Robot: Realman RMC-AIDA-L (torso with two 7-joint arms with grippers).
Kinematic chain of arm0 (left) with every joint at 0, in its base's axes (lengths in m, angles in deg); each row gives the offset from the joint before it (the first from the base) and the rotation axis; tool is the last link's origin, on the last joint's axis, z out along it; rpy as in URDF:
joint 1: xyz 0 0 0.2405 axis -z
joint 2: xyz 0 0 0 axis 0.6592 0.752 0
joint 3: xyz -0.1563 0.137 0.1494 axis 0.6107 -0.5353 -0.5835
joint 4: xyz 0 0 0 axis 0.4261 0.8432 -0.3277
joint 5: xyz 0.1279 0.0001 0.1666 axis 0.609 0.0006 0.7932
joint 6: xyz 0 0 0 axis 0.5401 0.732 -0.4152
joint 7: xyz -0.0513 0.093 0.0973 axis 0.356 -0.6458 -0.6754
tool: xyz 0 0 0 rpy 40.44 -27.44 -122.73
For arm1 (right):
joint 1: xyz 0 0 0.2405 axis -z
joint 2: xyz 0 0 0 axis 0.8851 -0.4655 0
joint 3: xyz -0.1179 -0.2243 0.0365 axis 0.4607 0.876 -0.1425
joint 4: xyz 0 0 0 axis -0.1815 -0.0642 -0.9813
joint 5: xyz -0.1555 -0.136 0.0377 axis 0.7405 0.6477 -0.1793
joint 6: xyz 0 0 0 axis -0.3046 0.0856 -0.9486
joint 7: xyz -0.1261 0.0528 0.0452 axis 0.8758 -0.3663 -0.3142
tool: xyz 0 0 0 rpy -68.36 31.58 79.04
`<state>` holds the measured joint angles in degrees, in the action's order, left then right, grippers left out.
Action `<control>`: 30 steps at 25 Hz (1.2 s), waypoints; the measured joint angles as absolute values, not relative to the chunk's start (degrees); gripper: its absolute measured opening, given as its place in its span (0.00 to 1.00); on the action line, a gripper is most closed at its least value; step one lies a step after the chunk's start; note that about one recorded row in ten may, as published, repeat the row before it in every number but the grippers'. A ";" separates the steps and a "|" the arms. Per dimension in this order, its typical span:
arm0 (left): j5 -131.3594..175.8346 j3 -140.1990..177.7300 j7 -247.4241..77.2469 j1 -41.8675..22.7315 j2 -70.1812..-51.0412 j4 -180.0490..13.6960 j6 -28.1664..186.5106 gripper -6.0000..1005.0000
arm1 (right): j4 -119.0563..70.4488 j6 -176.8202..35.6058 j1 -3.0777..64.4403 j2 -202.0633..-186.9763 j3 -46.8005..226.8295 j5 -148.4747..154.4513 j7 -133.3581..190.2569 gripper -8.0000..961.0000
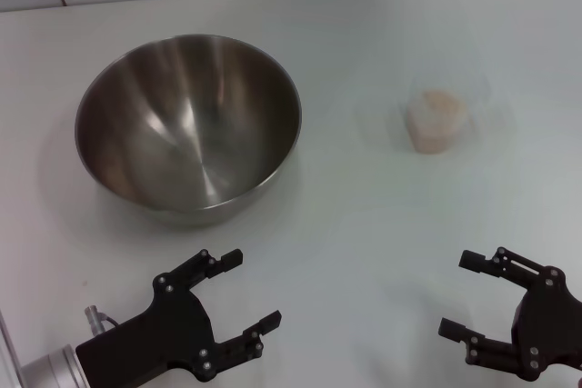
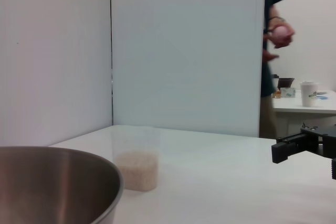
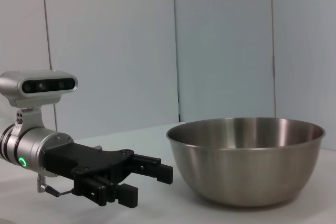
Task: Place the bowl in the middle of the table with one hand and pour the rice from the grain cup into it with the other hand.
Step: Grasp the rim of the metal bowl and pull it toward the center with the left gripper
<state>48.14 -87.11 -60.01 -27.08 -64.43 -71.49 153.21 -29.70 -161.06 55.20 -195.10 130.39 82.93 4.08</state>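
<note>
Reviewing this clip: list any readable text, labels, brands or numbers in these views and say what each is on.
None can be read.
The bowl, grain cup, table, left gripper and right gripper carry no visible markings.
A paper cup on a background desk in the left wrist view shows a print too small to read.

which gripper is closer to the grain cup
Right. The right gripper sits open at the near table edge, roughly in line with the grain cup. The left gripper, also open, is below the bowl, farther away.
</note>
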 joint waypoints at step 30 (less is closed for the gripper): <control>52.56 -73.53 -31.62 -41.57 -61.82 -31.02 144.91 0.81 | -29.79 -161.53 54.68 -195.51 130.18 82.39 3.99 0.83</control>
<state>52.56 -73.53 -31.62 -41.57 -61.82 -31.02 144.91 -29.79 -161.53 54.68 -195.51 130.18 82.39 3.99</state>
